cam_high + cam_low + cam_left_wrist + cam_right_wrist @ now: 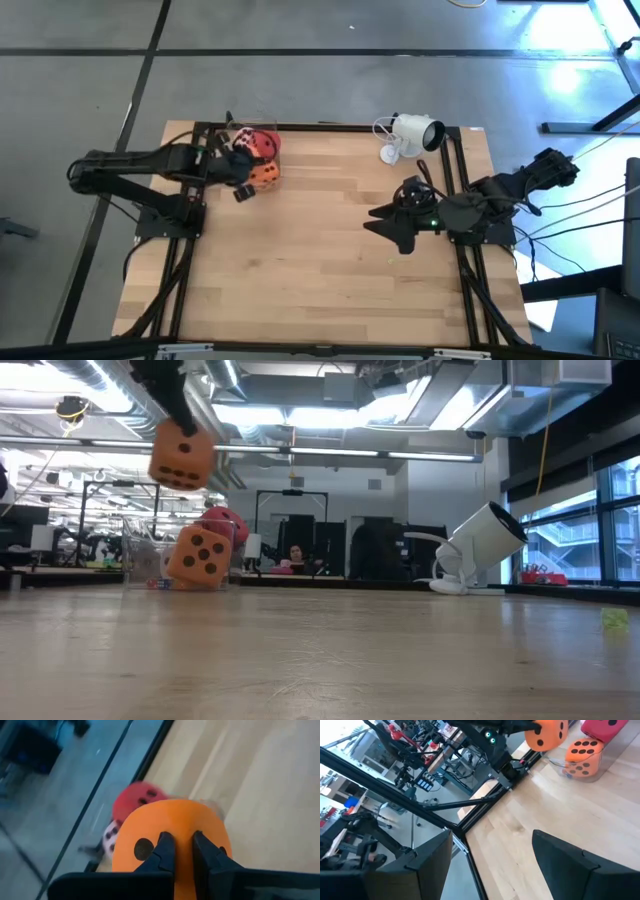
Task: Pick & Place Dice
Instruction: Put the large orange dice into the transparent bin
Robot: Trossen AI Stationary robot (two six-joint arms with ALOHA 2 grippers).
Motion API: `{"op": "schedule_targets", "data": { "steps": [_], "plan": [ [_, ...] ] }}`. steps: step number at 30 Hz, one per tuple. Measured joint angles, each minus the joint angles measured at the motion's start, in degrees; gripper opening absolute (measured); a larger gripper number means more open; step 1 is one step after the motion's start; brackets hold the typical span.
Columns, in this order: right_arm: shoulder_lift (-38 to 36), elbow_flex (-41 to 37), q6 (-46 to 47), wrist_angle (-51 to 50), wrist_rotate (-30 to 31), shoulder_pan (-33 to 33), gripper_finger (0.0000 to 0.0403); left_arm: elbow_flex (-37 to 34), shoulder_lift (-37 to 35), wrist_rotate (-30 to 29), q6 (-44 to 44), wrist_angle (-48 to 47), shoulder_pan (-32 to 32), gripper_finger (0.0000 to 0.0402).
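The left gripper [181,851] pinches an orange die [182,457] between its dark fingers [165,851], holding it in the air above the wooden table [330,250]. The die is a soft, rounded cube with dark pips. Just below and beyond it sit a second orange die [199,557], a red die [137,800] and a pale pink die [111,836], clustered in a clear container [585,767] at the table's edge. The right gripper [492,860] rests well apart across the table, fingers spread, beside a smooth white camera [412,133].
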Motion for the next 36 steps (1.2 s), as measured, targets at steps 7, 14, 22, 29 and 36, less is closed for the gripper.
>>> {"op": "schedule_targets", "data": {
  "steps": [7, 14, 22, 29, 36],
  "plan": [
    [-1.1, 0.0, -0.6, 0.0, -0.1, 0.0, 0.0273, 0.4, 0.9, 1.6, 2.4, -6.7, 5.4, 0.0004],
    [-1.1, 0.0, -0.6, 0.0, -0.2, 0.0, 0.0273, 0.4, 3.9, 4.1, 9.7, -6.2, 8.9, 0.0001],
    [-1.1, 0.0, -0.4, 0.0, -0.3, 0.2, 0.0273, 0.3, 9.6, 7.1, 15.2, -6.1, 13.4, 0.0001],
    [-1.1, 0.0, -0.2, 0.0, -0.2, 1.4, 0.0273, 0.3, 13.1, 8.9, 17.6, -5.6, 15.1, 0.0001],
    [-1.1, 0.0, 0.1, 0.0, -0.2, 1.4, 0.0273, 0.3, 13.3, 14.2, 18.2, -3.8, 16.4, 0.0001]
  ]
}}
